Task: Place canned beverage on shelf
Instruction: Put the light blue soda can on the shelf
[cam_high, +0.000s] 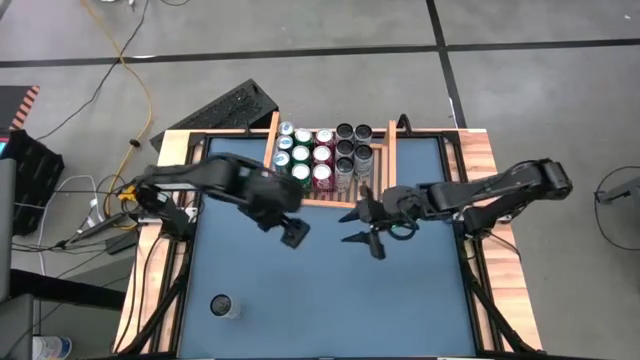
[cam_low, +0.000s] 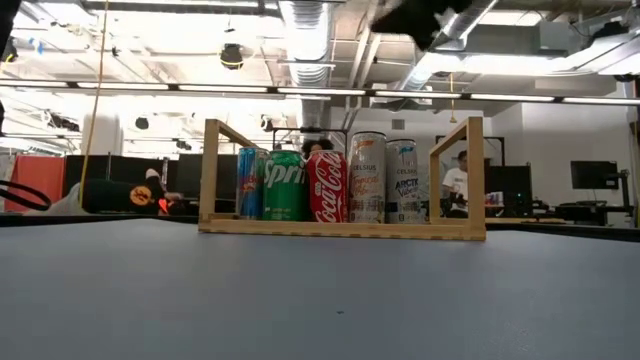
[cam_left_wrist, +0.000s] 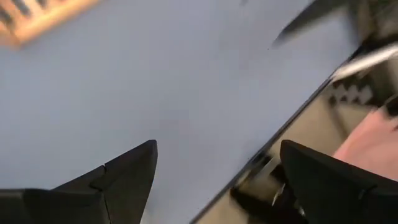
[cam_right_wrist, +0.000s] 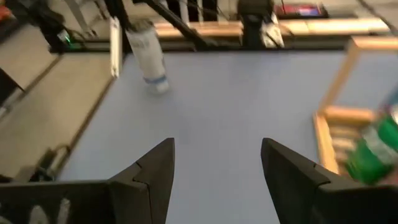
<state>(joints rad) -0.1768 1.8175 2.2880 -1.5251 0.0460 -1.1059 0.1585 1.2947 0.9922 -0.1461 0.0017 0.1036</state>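
shelf (cam_high: 392, 160) top centre, five can rows stocked | one loose can (cam_high: 222, 306) lower left of tabletop (cam_high: 400, 300), not yet shelved | left tool (cam_high: 293, 234) wide, empty | right tool (cam_high: 372, 238) open, empty | we reckon nearly done

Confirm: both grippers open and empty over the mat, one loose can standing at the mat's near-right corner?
Wrong corner. The high view shows the loose can near the mat's left near corner, on the left arm's side. The left gripper and right gripper are indeed open and empty, in front of the shelf.
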